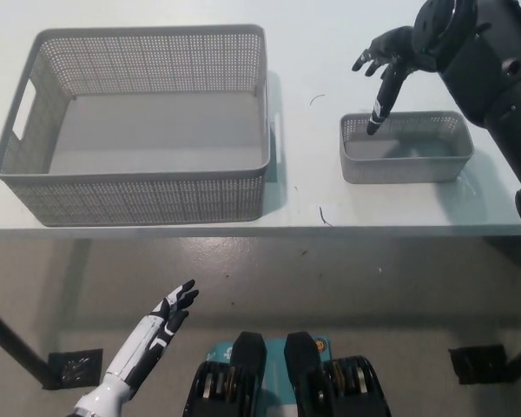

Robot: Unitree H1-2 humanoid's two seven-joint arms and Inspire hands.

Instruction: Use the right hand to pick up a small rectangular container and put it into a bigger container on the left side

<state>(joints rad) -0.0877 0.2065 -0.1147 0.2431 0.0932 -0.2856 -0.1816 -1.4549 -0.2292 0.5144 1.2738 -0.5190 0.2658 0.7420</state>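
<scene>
while one small basket [406,148] sits empty, one large basket [139,122] stands left.

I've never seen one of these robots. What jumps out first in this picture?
A big grey mesh basket fills the table's left side. At the right sits a small grey basket, with the black right hand open above its back left corner, one finger pointing down into it. The white left hand rests open below the table edge.

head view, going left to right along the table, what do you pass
big basket → small basket, with the right hand over its far left corner. The left hand hangs below the table edge, under the big basket.
</scene>
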